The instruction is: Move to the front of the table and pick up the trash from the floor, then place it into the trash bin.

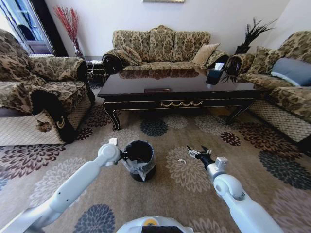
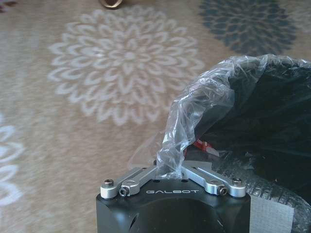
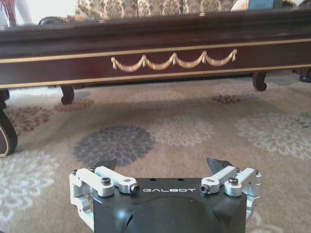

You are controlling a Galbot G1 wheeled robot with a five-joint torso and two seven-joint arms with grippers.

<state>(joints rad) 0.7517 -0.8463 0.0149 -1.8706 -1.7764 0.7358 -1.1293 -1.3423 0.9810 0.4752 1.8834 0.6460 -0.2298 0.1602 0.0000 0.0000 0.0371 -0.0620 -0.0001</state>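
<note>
From the head view, the glossy near-black table (image 1: 180,90) with a gold swag on its rail stands on a floral carpet (image 1: 272,165). The round black trash bin (image 1: 139,159), lined with clear plastic, sits between the arms, before the table. A small white trash scrap (image 1: 181,160) lies just beside the right gripper (image 1: 196,151).

From the left wrist, the left gripper (image 2: 170,175) pinches the crinkled bag (image 2: 194,116) at the bin's rim.

From the right wrist, the right gripper's fingers (image 3: 221,166) are spread apart, facing the table's rail.
</note>
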